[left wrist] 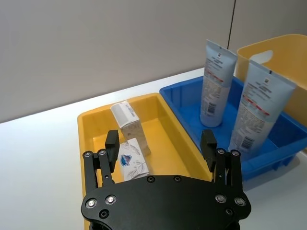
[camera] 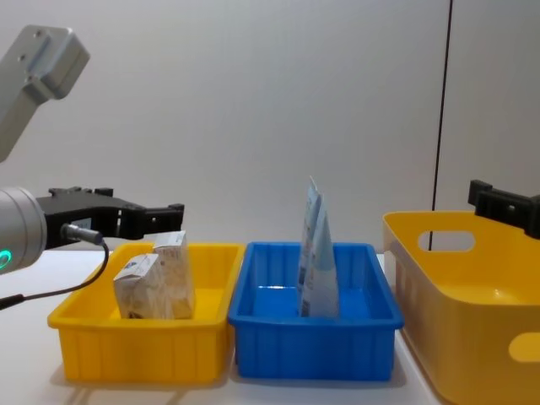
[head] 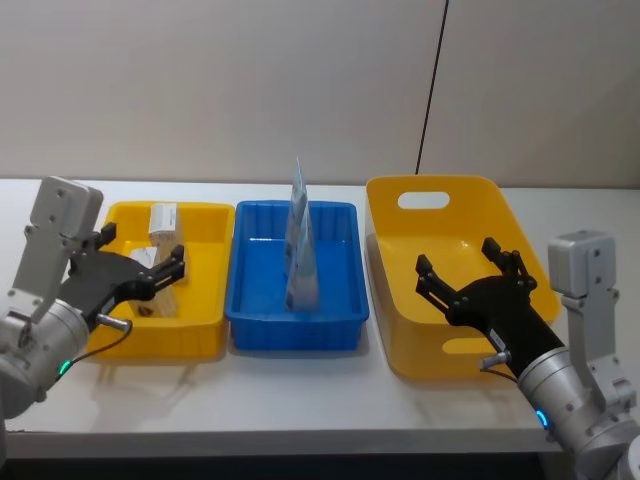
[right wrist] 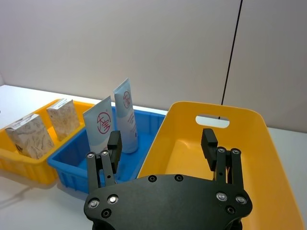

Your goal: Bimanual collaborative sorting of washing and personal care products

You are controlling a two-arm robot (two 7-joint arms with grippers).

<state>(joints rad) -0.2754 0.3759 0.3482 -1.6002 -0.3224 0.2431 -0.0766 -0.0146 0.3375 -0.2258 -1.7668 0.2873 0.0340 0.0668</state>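
I found the left claw (head: 140, 250) and right claw (head: 457, 257) both spread and empty, the tubes (head: 300, 250) upright in the blue tray (head: 295, 325), and the soft pack (left wrist: 132, 158) and carton (left wrist: 127, 120) in the small yellow tray (head: 165, 335), so I judged sorting still to be done, with a grasp by the left claw next.

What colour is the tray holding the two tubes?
Blue. The middle tray with the tubes standing in it shows best in the left wrist view.

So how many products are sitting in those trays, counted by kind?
Tubes: 2, upright in the blue tray
Carton: 1, in the small yellow tray
Soft pack: 1, in the same yellow tray
Total: 4
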